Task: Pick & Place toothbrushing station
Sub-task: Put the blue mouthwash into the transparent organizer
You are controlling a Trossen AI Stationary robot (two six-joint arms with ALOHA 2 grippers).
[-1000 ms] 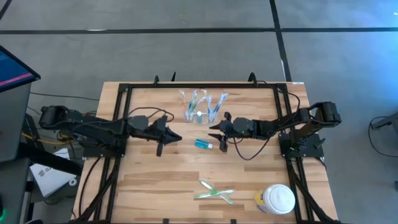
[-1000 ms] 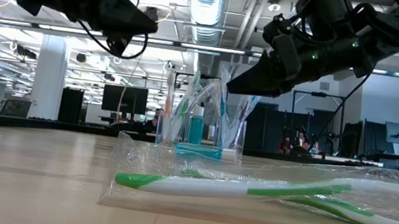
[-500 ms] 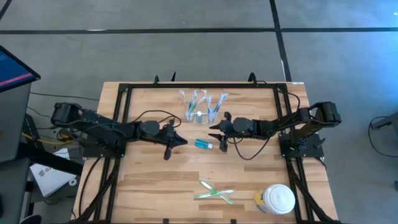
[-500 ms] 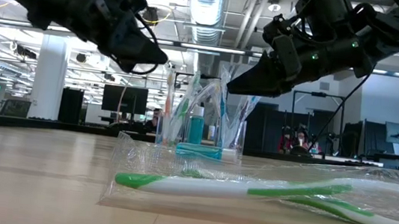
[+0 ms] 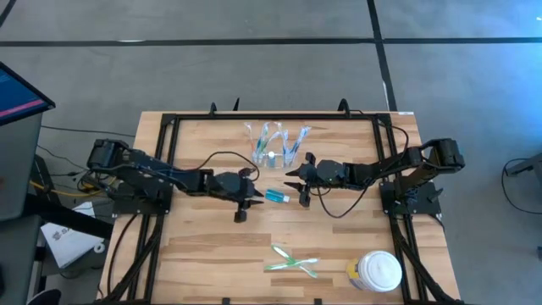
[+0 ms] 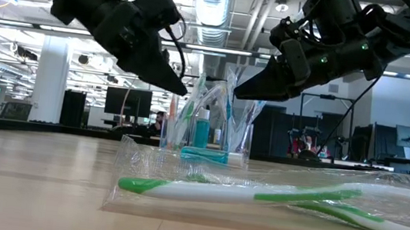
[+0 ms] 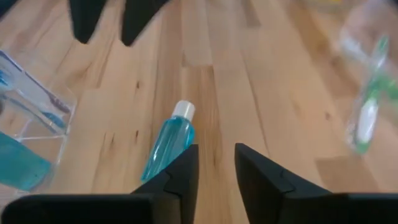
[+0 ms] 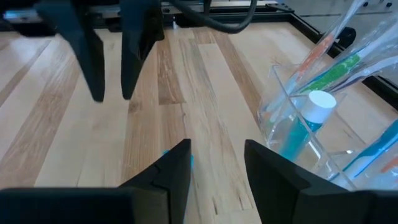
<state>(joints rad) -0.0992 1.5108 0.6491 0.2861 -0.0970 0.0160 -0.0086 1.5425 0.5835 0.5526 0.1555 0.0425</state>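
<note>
A small teal tube (image 5: 277,196) with a white cap lies flat on the wooden table between my two grippers; it also shows in the left wrist view (image 7: 168,142). The clear holder (image 5: 275,146) stands behind it with several blue, green and whitish toothbrushes and a tube in it. My left gripper (image 5: 246,203) is open just left of the lying tube, above the table. My right gripper (image 5: 296,185) is open just right of the tube's cap. In the right wrist view only a sliver of the tube (image 8: 190,160) shows by a finger.
Green and white toothbrushes in clear wrap (image 5: 294,261) lie near the table's front edge. A white round lidded jar (image 5: 377,271) stands at the front right corner. A black frame (image 5: 174,123) borders the table. Bare wood shows at the front left.
My left gripper has gone toward the table's right edge and a little down, closing in on the teal tube. The tube, the holder and my right gripper have kept still.
</note>
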